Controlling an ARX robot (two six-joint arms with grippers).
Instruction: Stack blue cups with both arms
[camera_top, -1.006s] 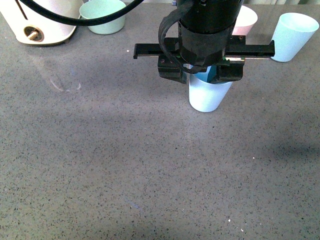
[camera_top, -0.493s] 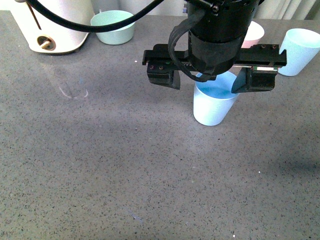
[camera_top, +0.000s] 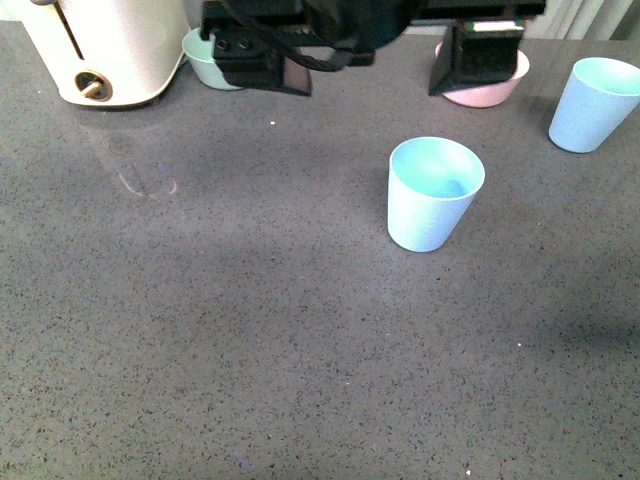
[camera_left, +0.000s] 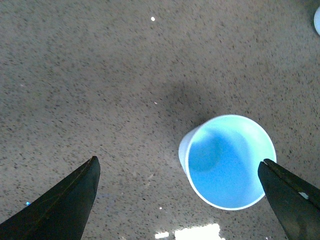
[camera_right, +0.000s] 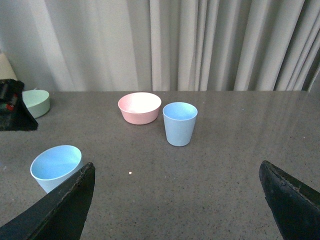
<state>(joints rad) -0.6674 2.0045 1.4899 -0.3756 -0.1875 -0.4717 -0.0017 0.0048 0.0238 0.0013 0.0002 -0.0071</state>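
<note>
L jaws wide over upright cup (camera_top: 435, 195)

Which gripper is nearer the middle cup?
Left. The left gripper hangs open above the middle cup, slightly behind it. The right gripper, also open, is outside the front view and sees that cup from farther off, to one side.

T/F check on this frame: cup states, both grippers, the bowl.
1. One cup is stacked in the other. False: the centre cup and the far cup stand apart.
2. The left gripper is open and empty. True.
3. The centre cup lies on its side. False: it stands upright, mouth up.
4. The right gripper grips a cup. False: it is open, holding nothing.
5. A pink bowl sits on the table. True.
</note>
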